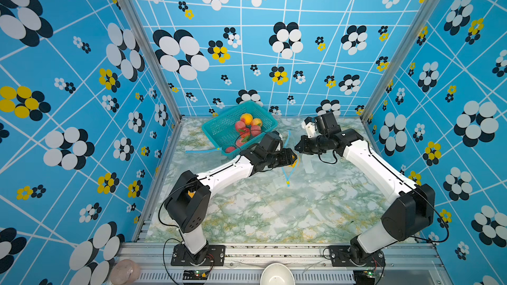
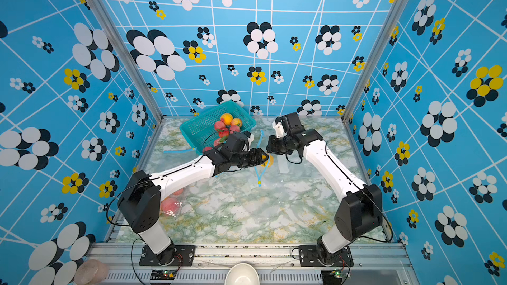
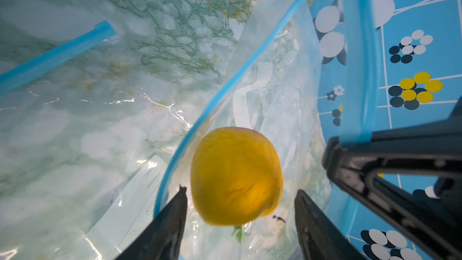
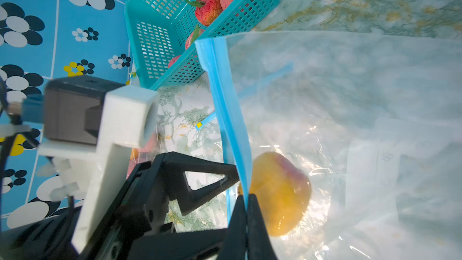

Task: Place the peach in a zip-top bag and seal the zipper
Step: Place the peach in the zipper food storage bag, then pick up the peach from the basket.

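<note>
The left gripper sat in the mouth of the zip-top bag with its fingers spread wide. The yellow peach lay between their tips, touching neither, inside the clear plastic near the centre of the table. The right gripper had its fingers pressed together on the bag's blue zipper strip, holding that edge up, and the teal basket of other peaches stood at 11 o'clock from the bag.

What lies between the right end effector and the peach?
Only the blue zipper strip, pinched in the shut right end effector; the peach sits just beyond it inside the bag, per the right wrist view.
</note>
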{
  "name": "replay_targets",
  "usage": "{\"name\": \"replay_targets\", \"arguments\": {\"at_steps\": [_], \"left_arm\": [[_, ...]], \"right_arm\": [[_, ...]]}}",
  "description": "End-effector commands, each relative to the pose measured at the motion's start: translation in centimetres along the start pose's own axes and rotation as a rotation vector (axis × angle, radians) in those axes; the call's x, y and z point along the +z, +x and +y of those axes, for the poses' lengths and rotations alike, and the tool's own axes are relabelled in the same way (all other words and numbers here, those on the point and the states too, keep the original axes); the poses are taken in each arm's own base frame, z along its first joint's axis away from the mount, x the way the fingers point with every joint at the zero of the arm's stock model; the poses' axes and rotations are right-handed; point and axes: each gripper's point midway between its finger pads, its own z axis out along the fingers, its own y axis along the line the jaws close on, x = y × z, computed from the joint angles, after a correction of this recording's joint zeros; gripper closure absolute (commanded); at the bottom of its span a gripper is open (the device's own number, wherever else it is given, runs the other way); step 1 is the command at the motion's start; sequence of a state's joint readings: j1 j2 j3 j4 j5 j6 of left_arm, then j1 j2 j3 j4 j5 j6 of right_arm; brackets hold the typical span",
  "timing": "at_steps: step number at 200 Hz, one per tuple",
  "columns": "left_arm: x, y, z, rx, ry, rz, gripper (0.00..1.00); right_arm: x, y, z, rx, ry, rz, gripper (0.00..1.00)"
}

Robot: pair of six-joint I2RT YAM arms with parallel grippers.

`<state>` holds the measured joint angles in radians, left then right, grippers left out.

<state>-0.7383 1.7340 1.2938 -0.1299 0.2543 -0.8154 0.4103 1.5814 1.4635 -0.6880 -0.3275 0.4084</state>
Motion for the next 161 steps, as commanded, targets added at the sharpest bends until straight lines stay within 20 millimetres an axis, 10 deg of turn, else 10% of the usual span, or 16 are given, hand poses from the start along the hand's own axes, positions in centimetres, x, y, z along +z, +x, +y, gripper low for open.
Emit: {"name": "replay_targets", "arguments": {"at_steps": [1, 87, 131, 161], "left_arm": [[-0.1, -0.4, -0.3, 0.031, -0.02, -0.012, 0.29], [-4.4, -3.2, -3.3, 0.187, -0.026, -0.094, 0.37], [-8.3, -7.4, 0.5, 0.275, -0.224, -0.192, 0.41], [-10.9, -11.1, 6.6, 0.259, -0.442, -0.244, 0.31]], "right_arm": [[-0.7, -0.3, 0.5, 0.001, -0.014, -0.034, 1.0], [0.3, 0.4, -1.3, 0.005, 0.057, -0.018, 1.0], [0.6, 0.5, -1.7, 0.003, 0.071, -0.013, 1.0], [0.4, 0.4, -1.3, -0.001, 0.056, -0.014, 1.0]]}}
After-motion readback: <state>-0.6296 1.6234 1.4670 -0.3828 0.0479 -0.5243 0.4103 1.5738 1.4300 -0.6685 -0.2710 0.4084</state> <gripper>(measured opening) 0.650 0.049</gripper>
